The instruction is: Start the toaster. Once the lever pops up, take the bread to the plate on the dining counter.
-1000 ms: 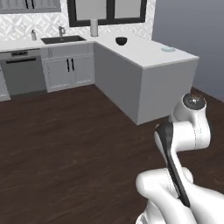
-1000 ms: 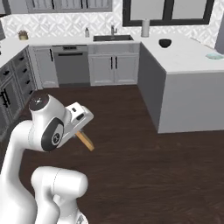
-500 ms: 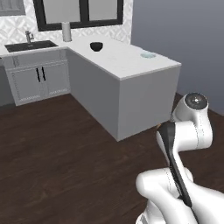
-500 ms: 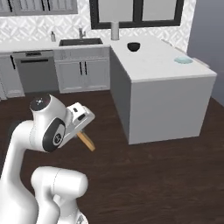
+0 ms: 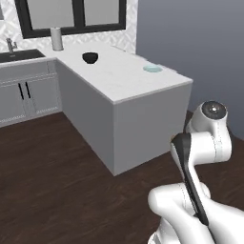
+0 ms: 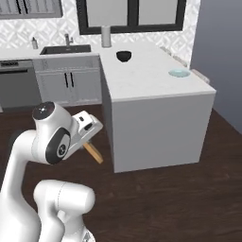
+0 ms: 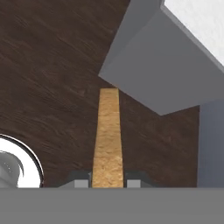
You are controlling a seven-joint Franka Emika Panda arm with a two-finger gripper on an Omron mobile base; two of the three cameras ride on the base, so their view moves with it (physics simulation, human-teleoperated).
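Bread (image 7: 107, 135) pinched edge-on between the gripper (image 7: 107, 177) fingers, carried high over the dark floor and well short of the plate (image 6: 179, 73) on the dining counter (image 6: 156, 80); a thin-edge hold risks slipping in transit.

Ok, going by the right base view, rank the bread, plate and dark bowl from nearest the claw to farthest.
1. bread: pinched in the claw itself, high over the floor.
2. plate: near the counter's right edge.
3. dark bowl: at the back, toward the window.
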